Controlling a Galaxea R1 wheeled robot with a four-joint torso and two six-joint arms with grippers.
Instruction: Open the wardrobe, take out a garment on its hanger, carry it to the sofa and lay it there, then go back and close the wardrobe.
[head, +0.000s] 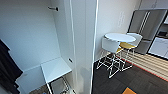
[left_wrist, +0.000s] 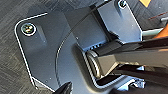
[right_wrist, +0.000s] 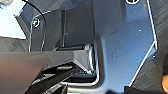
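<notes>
1. wardrobe (head: 82, 37) stands open right in front in the head view, its tall white door edge running from top to bottom near the middle; the white interior lies to its left, with a short dark rail stub (head: 53, 8) high up and a white shelf (head: 55, 68) low down.
2. black garment (head: 7, 67) hangs at the left edge of the head view, beside the wardrobe's interior.
3. round white table (head: 120, 37) stands to the right of the wardrobe, with two white chairs around it: one (head: 110, 46) just in front of it, the other (head: 135, 37) at its far right side, both with yellow seats (head: 126, 45).
4. grey cabinets or a fridge (head: 146, 25) stand at the far right, and the floor is dark carpet (head: 130, 80) with an orange patch (head: 128, 91).
5. arm pose: the left wrist view looks down past the robot's dark plate and jointed bar to dark carpet; the right wrist view shows the same plate and bar over dark carpet, with something white (right_wrist: 11, 18) at one corner.
6. gripper state: i cannot tell for either arm, as no fingers can be made out.
7. a sliver of orange (left_wrist: 162, 33) shows at the edge of the left wrist view, just above the jointed bar; i cannot tell what it is.
8. writing: no readable label or brand anywhere.
</notes>
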